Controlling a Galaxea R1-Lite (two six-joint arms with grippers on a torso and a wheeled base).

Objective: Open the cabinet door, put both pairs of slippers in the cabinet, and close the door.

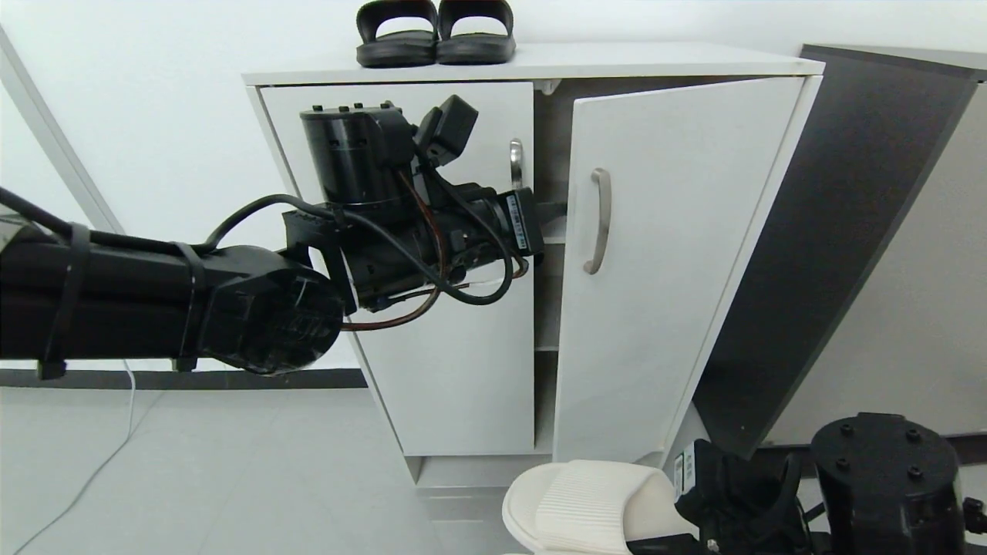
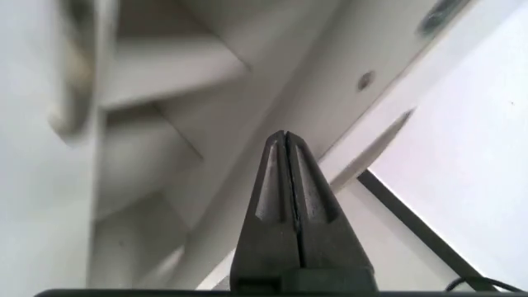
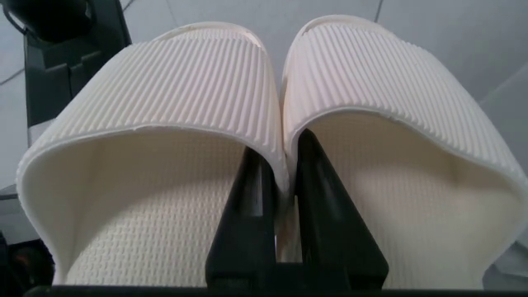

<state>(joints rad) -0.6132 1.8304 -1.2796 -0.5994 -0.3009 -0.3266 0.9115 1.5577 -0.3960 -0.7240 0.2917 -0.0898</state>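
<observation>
The white cabinet (image 1: pixel 532 71) fills the middle of the head view. Its left door (image 1: pixel 463 370) is shut. Its right door (image 1: pixel 671 270) is swung partly out, leaving a tall gap in which a shelf (image 1: pixel 549 233) shows. Each door has an upright metal handle, the left handle (image 1: pixel 516 163) beside the gap and the right handle (image 1: pixel 599 220) near the open door's free edge.

The black slippers (image 1: pixel 436 35) sit side by side and touching on the cabinet top, at the upper centre of the frame. Their long axes run front to back and their strapped ends face the camera.

The left gripper (image 1: pixel 557 208) reaches in from the left of the frame at handle height, with its tip in the gap just beside the right door's edge. In the wrist view this gripper (image 2: pixel 285 147) has its fingers pressed flat together with nothing between them.

The white slippers (image 1: pixel 586 505) are at the bottom centre of the frame, below the open door. They lie roughly left to right, with the rounded toe pointing to the frame's left. The right gripper (image 1: pixel 682 501) holds them from the heel side. In its wrist view the right gripper (image 3: pixel 283 161) is nearly closed. It pinches the two touching inner walls of the pair (image 3: pixel 165 99), one finger inside each slipper, and the toes point away from the camera.

A white sticker (image 1: pixel 515 220) on the left wrist carries print too small to read.
</observation>
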